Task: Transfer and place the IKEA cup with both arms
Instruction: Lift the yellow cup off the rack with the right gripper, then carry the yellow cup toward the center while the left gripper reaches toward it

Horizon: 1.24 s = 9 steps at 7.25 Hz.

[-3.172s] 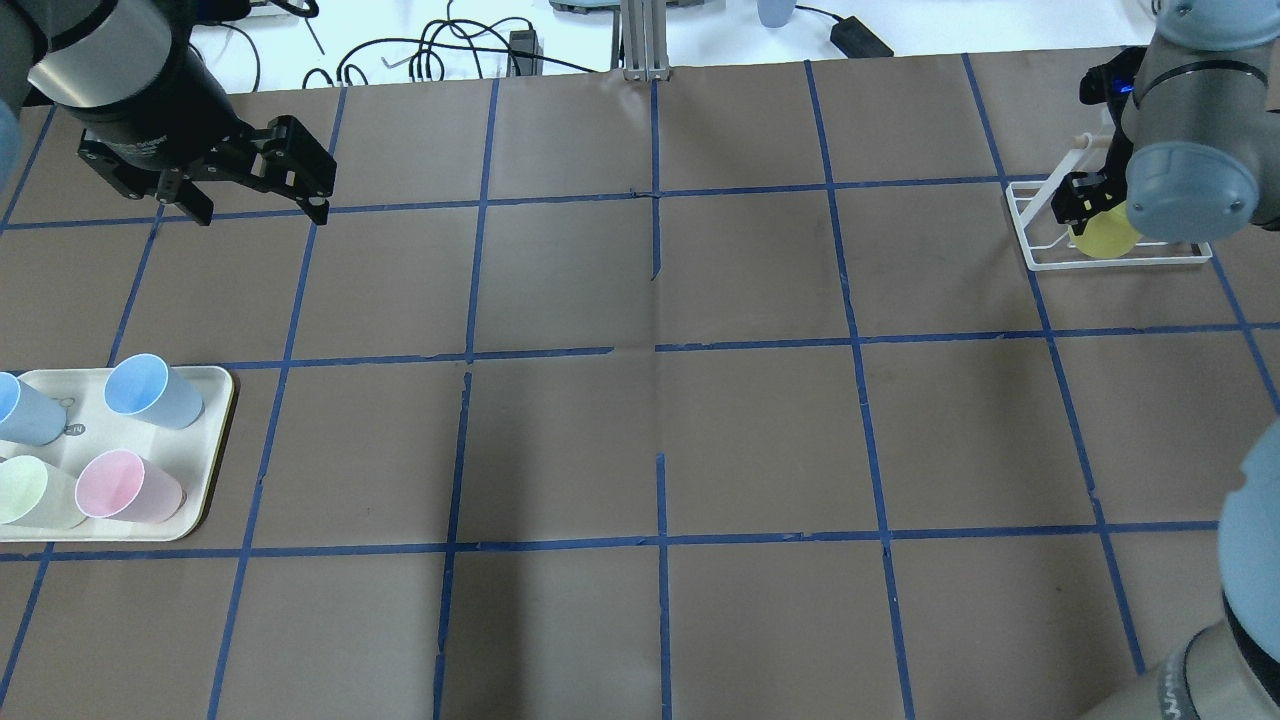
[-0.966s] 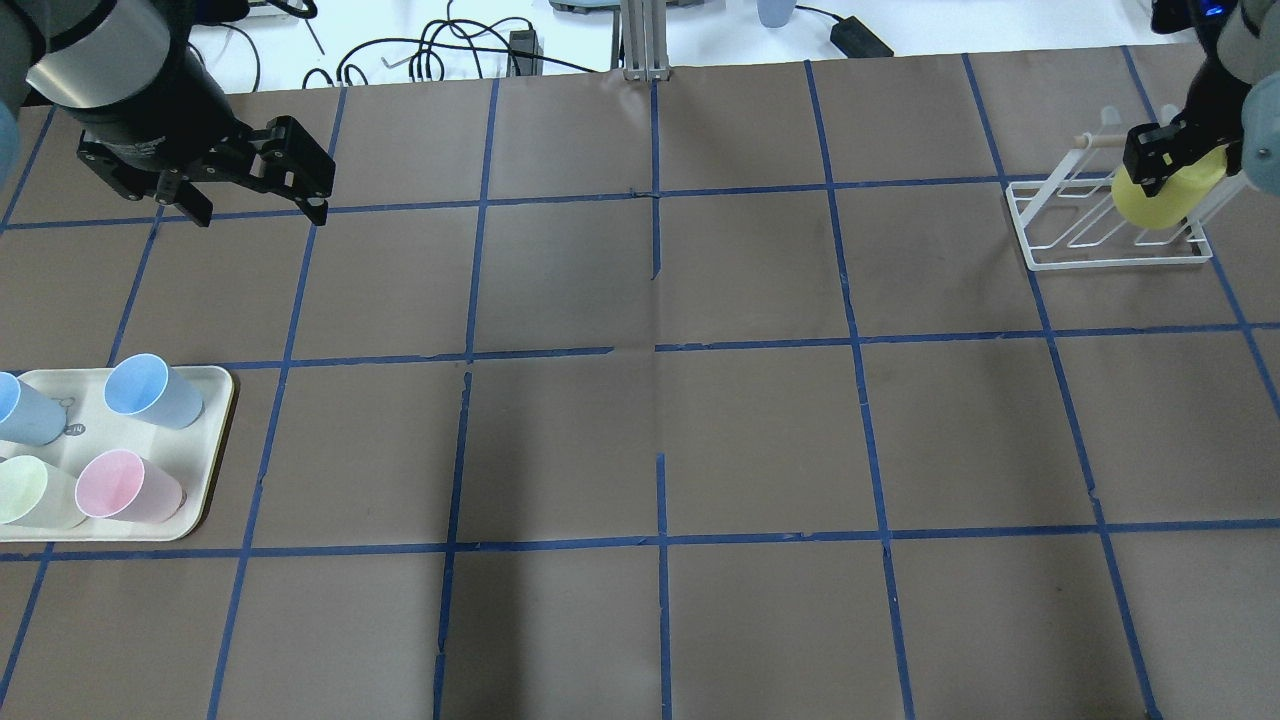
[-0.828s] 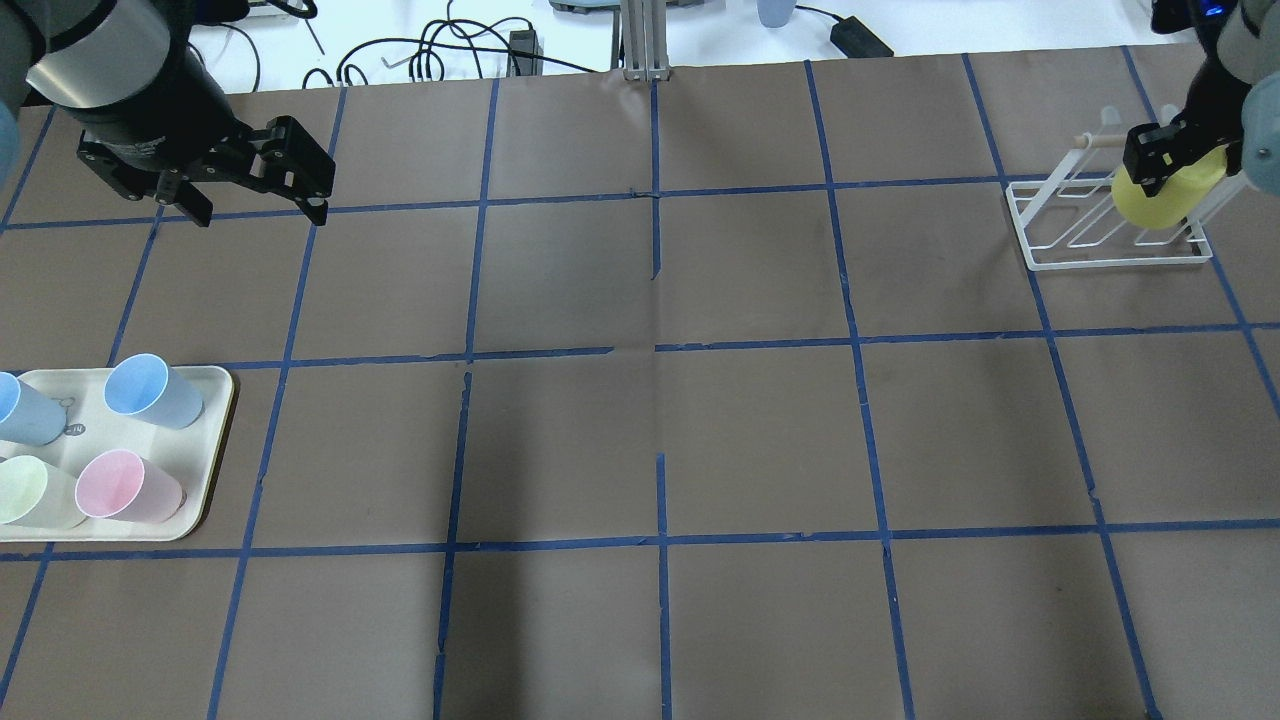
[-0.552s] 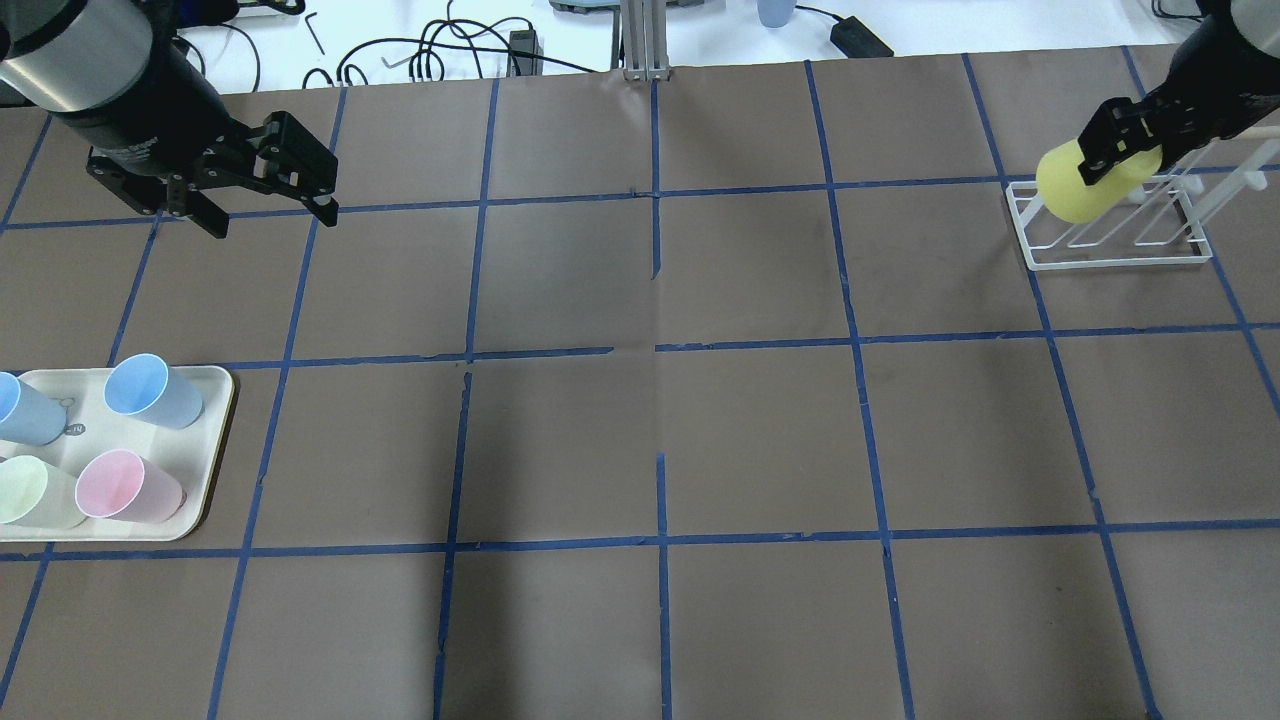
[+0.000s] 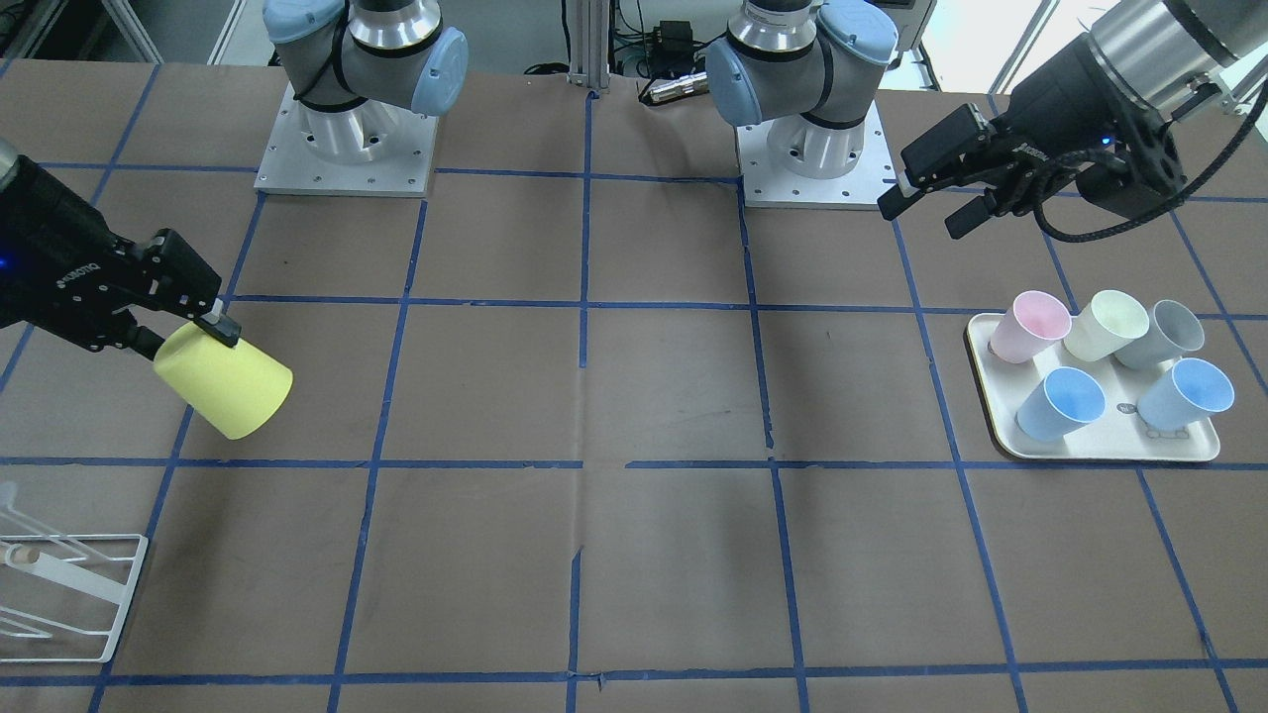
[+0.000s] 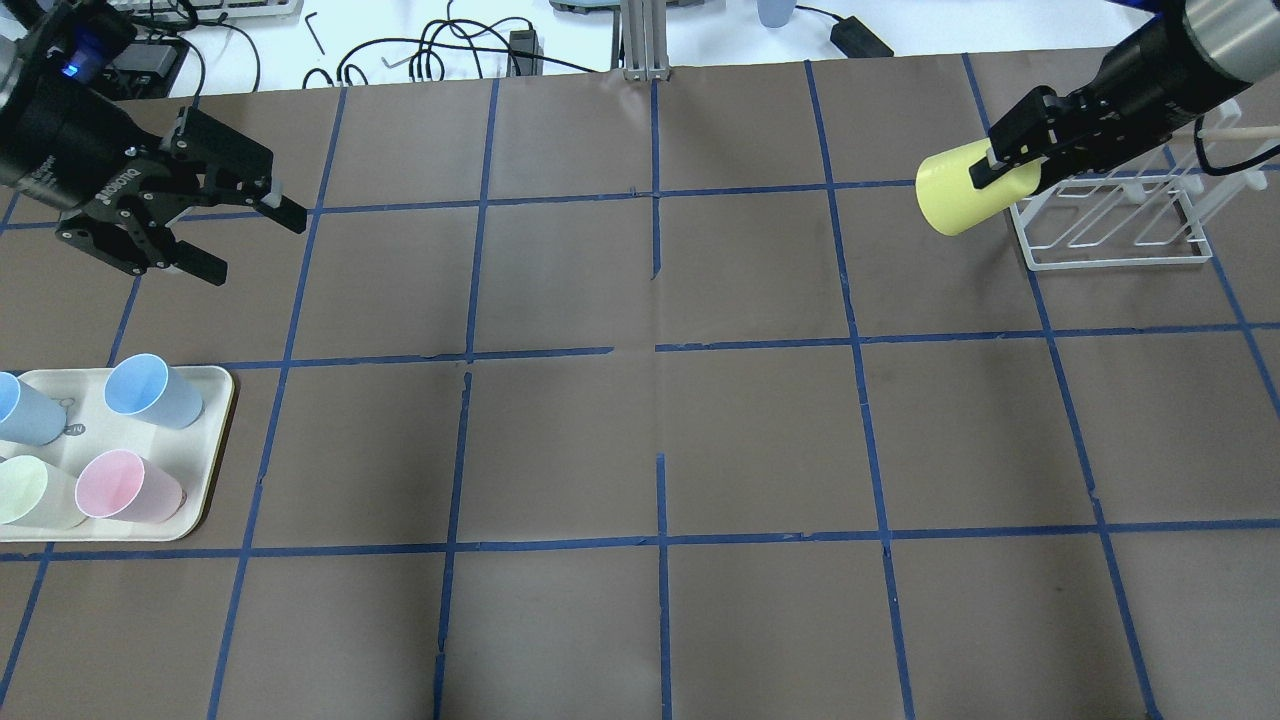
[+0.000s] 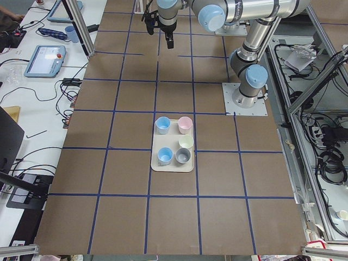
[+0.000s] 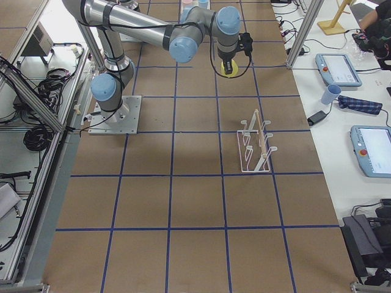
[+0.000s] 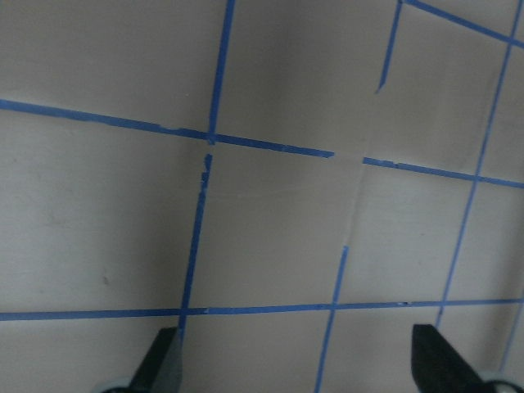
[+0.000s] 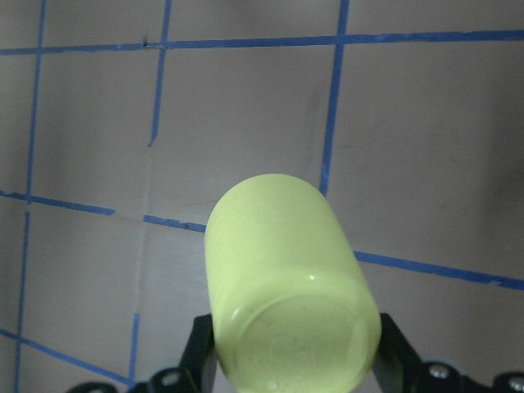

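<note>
The yellow IKEA cup point(image 6: 958, 190) is held in the air on its side, mouth toward the table's middle, just left of the white wire rack point(image 6: 1110, 258). My right gripper point(image 6: 985, 170) is shut on it near its base. The cup also shows in the front view point(image 5: 228, 388) and fills the right wrist view point(image 10: 286, 270), with a finger on each side. My left gripper point(image 6: 252, 244) is open and empty above the far left of the table, well apart from the cup. In the left wrist view its fingertips point(image 9: 164, 364) frame bare paper.
A cream tray point(image 6: 218, 400) at the left edge holds several pastel cups, among them a blue one point(image 6: 150, 390) and a pink one point(image 6: 125, 485). The brown paper table has a blue tape grid. Cables and a blue cup lie beyond the far edge.
My right gripper has lifted the yellow cup off the wire rack and carried it left, tilting it onto its side. My left gripper has turned but barely moved from its place, still open.
</note>
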Each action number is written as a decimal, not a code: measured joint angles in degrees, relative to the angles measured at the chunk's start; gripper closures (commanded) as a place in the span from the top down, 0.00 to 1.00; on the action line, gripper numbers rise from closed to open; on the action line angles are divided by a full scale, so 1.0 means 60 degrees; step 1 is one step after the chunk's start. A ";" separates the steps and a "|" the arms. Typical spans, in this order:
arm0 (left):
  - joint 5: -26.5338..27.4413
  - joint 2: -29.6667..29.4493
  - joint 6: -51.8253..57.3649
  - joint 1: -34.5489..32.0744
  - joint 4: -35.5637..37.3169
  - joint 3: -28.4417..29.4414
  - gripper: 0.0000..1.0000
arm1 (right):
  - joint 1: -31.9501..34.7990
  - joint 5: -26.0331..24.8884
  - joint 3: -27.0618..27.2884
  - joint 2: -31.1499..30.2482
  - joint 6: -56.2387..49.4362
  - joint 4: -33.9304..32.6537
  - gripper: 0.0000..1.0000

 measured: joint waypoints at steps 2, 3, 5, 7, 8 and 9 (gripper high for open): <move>-0.2888 0.0123 0.0338 0.0270 -0.0235 -0.0749 1.00 | 0.0000 0.1391 0.0026 -0.0026 0.0290 0.1042 0.48; -0.4754 0.0228 0.0382 0.0261 -0.0255 -0.1227 1.00 | 0.0002 0.1962 0.0034 -0.0060 0.0598 0.1431 0.48; -0.8010 0.0335 0.0380 -0.0053 -0.0038 -0.2032 1.00 | 0.0012 0.3297 0.0044 -0.0084 0.1541 0.2272 0.48; -0.9738 0.0031 0.0274 -0.0999 0.1195 -0.2339 1.00 | 0.0018 0.4184 0.0040 -0.0172 0.2663 0.3302 0.53; -1.0535 -0.0126 0.0259 -0.1423 0.1763 -0.2547 1.00 | 0.0056 0.4455 0.0033 -0.0296 0.3358 0.3543 0.52; -1.0959 -0.0263 0.0265 -0.1632 0.2447 -0.2835 1.00 | 0.0115 0.4668 0.0026 -0.0420 0.3799 0.3727 0.51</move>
